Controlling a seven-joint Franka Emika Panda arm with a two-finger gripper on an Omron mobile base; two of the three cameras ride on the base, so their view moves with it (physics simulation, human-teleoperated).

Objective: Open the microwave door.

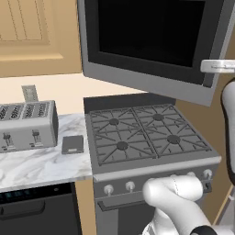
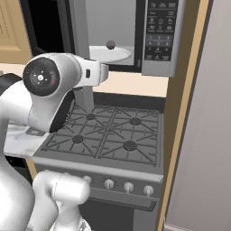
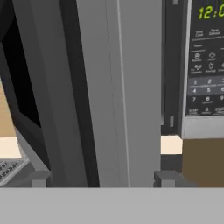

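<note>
The microwave door (image 1: 147,36), a grey frame around black glass, stands swung wide out over the stove. Its free edge shows as a grey upright slab (image 3: 127,87). The microwave (image 2: 155,67) is open, with a white turntable plate (image 2: 108,54) inside and the dark keypad (image 2: 160,29) at its right end. My gripper (image 3: 103,178) is open, with a fingertip (image 3: 38,179) on either side of the door's edge; I cannot tell whether they touch it. The white hand (image 1: 218,66) sits at the door's outer end.
A gas stove (image 1: 142,133) with knobs lies right below the door. A silver toaster (image 1: 27,125) and a small dark pad (image 1: 72,144) sit on the marble counter (image 1: 41,165) to the left. A tall grey panel (image 2: 203,135) closes the right side. My arm's wrist (image 2: 45,85) hangs over the stove's left.
</note>
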